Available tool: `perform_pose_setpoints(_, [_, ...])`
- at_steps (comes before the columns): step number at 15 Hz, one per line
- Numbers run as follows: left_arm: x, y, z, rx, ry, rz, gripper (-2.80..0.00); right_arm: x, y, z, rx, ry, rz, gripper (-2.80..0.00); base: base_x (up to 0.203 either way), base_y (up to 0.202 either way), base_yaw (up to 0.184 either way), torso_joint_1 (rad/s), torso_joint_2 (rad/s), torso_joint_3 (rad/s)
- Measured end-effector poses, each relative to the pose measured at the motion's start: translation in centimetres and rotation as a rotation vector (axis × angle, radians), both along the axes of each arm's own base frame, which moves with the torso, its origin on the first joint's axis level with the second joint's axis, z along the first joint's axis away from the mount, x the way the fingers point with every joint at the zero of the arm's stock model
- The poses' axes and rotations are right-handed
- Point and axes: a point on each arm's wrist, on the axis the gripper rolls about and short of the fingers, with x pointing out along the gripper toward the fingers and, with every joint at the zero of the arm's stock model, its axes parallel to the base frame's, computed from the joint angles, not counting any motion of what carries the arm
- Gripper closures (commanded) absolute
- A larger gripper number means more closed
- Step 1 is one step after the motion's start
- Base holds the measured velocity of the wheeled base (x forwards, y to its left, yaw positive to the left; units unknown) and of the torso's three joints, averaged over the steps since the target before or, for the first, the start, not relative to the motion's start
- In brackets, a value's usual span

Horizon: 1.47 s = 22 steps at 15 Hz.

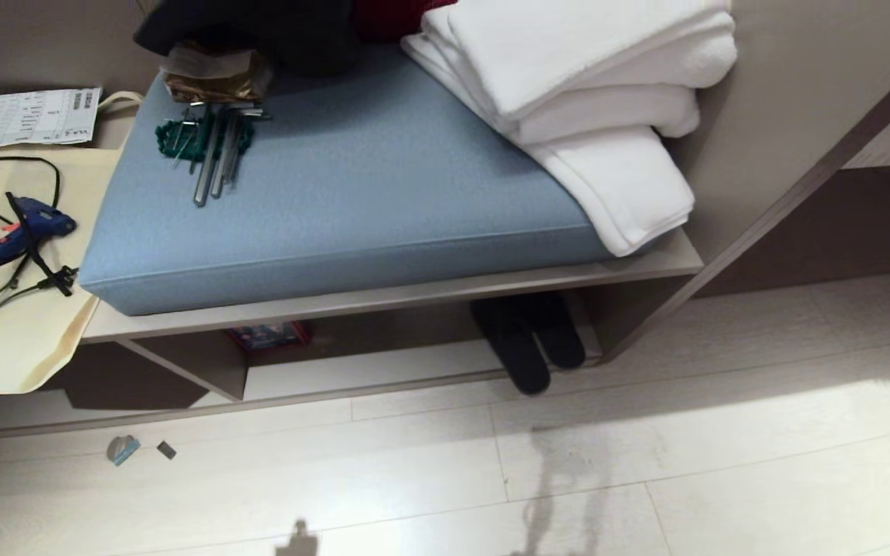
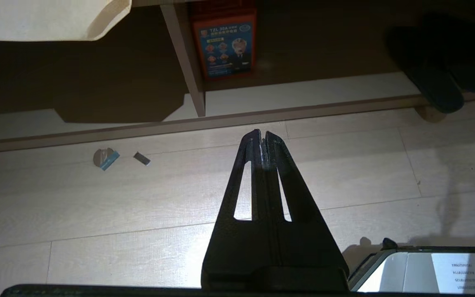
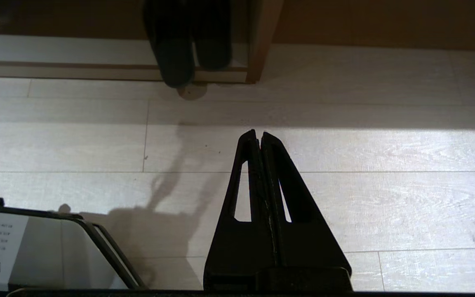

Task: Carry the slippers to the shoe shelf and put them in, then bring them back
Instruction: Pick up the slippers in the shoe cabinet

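Above the floor (image 2: 97, 206), both closed grippers (image 2: 262, 138) (image 3: 259, 138) hang empty.

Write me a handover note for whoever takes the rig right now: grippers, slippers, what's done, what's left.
Left gripper: shut, empty, hanging above the pale wood-look floor.
Right gripper: shut, empty, also over the floor.
Dark charcoal open-back slippers: side by side in the low taupe laminate shoe shelf, right-hand end next to its side panel, one heel poking over the front edge.
Done: slippers are in the shelf.
Left: pick them up and bring them back.
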Motion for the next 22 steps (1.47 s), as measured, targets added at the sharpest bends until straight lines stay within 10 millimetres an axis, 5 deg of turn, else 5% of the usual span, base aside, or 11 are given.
perform_pose_setpoints(22, [0.0,0.0,0.0,-0.001,0.0,-0.001,0.0,0.0,0.0,0.0,0.0,0.001,0.0,0.0,0.0,0.0,0.0,0.001,0.0,0.202])
